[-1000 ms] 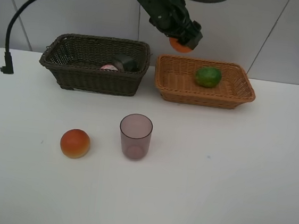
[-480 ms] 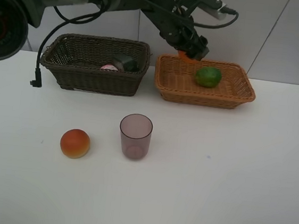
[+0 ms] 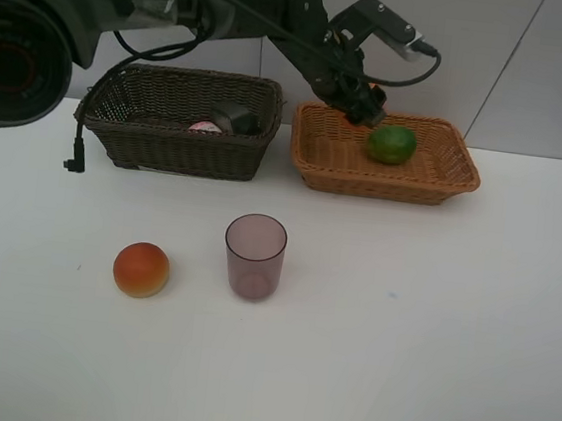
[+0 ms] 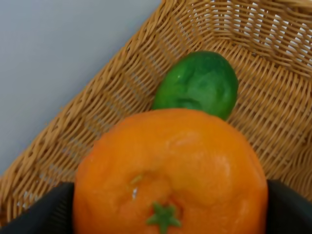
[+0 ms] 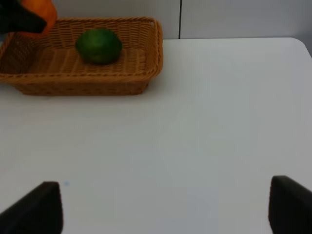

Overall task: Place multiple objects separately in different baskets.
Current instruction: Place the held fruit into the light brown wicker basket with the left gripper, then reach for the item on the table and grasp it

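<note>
Left gripper (image 3: pixel 361 104) clamps 1 orange tangerine (image 4: pixel 170 175) over the rear of the tan basket (image 3: pixel 318 166), near 1 green fruit (image 3: pixel 392 144) inside. Right gripper (image 5: pixel 165 207) gapes, empty. 2 baskets; 1 purple cup (image 3: pixel 254 256), 1 red-orange fruit (image 3: pixel 141 269).

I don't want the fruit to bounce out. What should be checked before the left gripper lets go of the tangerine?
1. Round orange tangerine gripped by left gripper: ok.
2. Tangerine over light tan woven wicker basket, inside its rim: ok.
3. Gap to round green fruit in that basket: cannot tell; they are close.
4. Height above basket floor: not ok, still high.
5. Right gripper open, empty, apart from basket: ok.
</note>
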Controlling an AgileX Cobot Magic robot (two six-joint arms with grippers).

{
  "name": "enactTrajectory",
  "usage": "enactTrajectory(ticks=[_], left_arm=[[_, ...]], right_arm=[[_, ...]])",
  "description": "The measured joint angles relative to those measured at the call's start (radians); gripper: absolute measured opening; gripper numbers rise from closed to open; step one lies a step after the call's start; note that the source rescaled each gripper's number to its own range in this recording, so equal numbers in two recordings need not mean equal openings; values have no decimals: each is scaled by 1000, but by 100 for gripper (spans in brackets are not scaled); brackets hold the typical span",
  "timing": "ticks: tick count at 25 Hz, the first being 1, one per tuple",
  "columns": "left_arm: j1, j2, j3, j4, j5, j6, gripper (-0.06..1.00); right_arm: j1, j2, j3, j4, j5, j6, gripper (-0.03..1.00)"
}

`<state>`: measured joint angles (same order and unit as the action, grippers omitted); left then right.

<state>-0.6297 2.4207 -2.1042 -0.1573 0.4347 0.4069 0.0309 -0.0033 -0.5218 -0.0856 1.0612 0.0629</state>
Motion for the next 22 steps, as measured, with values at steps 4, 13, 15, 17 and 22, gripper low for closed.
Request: enactTrajectory(ticks=[4, 13, 15, 17, 22], left_arm=[[0, 2, 0, 0, -17, 2, 93], [0, 2, 0, -38, -25, -4, 98], [0, 2, 0, -40, -28, -4, 99], [2, 2, 0, -41, -27, -12, 100], [9, 2, 0, -44, -19, -46, 100]], right_arm=[[0, 0, 0, 0, 0, 0, 94], [0, 0, 0, 0, 0, 0, 94], [0, 0, 0, 0, 0, 0, 94], [0, 0, 0, 0, 0, 0, 94], [0, 0, 0, 0, 0, 0, 94]])
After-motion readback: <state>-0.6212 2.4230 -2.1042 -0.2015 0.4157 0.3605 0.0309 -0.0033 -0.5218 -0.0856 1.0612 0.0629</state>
